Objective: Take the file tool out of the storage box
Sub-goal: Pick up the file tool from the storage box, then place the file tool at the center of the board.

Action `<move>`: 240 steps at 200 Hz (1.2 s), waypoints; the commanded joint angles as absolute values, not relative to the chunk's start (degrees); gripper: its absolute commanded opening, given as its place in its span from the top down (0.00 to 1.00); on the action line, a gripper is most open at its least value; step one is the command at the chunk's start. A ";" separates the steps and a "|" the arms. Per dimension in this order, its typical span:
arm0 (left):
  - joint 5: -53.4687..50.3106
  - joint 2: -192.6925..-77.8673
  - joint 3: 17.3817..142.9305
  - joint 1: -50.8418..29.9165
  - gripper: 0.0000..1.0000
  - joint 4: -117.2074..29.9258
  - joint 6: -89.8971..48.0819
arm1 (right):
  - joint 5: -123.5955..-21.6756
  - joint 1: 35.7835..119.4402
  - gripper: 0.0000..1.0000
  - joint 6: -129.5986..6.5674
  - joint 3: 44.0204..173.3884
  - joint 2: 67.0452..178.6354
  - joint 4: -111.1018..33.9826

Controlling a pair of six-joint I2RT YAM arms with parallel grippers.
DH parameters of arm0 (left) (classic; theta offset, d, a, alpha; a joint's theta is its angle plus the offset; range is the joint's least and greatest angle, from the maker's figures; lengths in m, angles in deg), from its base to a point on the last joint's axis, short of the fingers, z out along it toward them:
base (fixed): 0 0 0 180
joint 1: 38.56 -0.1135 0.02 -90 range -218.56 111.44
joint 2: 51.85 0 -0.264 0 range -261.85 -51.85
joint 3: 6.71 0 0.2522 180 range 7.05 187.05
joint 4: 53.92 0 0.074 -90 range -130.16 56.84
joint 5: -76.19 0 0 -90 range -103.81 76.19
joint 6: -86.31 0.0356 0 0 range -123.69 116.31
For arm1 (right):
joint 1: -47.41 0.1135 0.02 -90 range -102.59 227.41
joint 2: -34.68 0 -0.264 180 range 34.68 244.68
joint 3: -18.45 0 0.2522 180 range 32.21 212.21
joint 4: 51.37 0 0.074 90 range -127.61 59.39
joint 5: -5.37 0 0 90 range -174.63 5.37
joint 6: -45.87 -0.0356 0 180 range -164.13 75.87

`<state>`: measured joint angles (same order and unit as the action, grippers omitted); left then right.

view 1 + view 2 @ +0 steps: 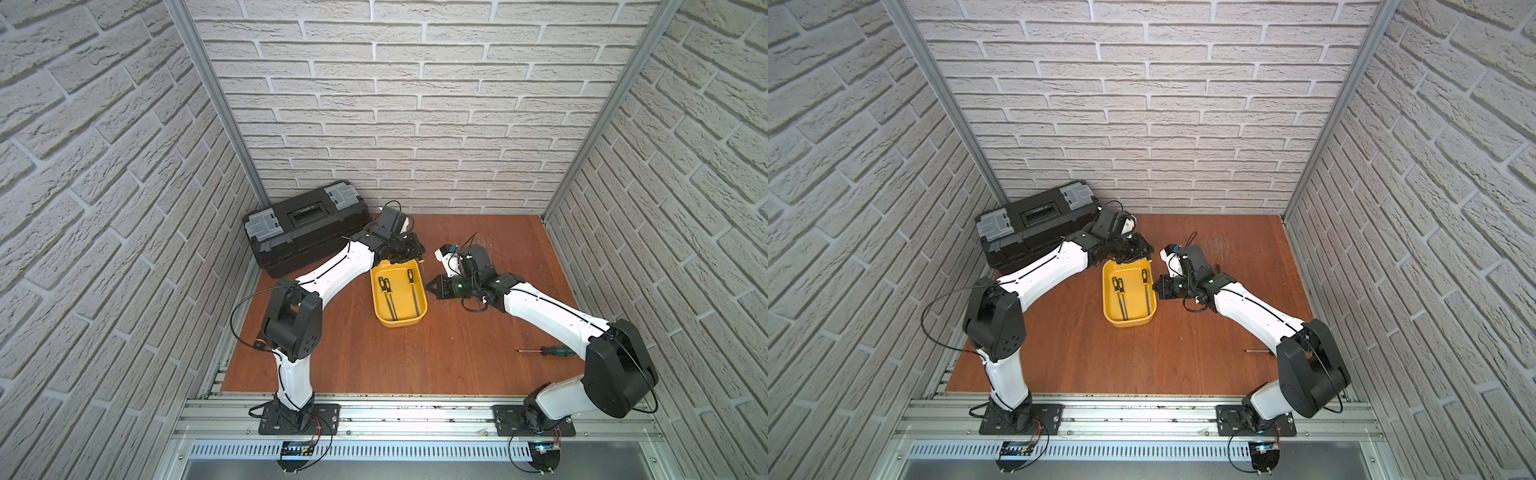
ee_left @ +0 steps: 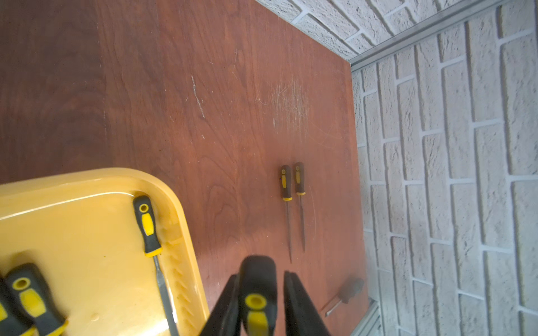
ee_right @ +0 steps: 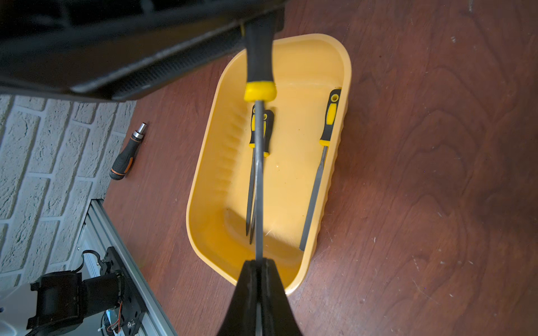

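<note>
A black-and-yellow file tool point(image 3: 258, 174) hangs over the yellow storage box point(image 3: 345, 67), clear of its floor. My right gripper point(image 3: 258, 263) is shut on the file's thin metal blade at the box's right rim. The file's handle point(image 2: 257, 291) lies between the fingers of my left gripper point(image 2: 260, 275). One finger touches the handle and the other stands a little apart from it, so the jaws are open. In both top views the two grippers, left point(image 1: 405, 251) and right point(image 1: 430, 286), meet over the box point(image 1: 399, 322) point(image 1: 1129, 323). Three more files point(image 1: 388, 293) lie inside it.
A large black toolbox point(image 1: 307, 226) stands at the back left. Two small files point(image 2: 292, 197) lie on the wooden table to the right of the box. A teal-handled screwdriver point(image 1: 548, 351) lies by the right arm. A black-and-orange bit driver point(image 3: 125, 154) lies near the left wall.
</note>
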<state>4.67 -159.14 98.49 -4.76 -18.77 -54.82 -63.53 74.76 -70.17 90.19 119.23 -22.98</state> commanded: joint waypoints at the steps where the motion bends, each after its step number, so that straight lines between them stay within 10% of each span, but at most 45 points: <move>1: 5.57 -157.96 98.93 -4.85 0.60 -20.76 -53.79 | -63.41 75.45 0.97 -68.14 92.24 117.96 -22.77; 140: 7.15 -155.92 103.38 -7.45 0.02 -7.56 -39.09 | -84.71 75.36 0.97 -63.92 93.70 113.70 -6.48; 240: 11.33 -151.68 96.61 -7.56 0.02 -5.57 -32.39 | -92.20 71.88 0.97 -64.93 89.98 116.49 -4.30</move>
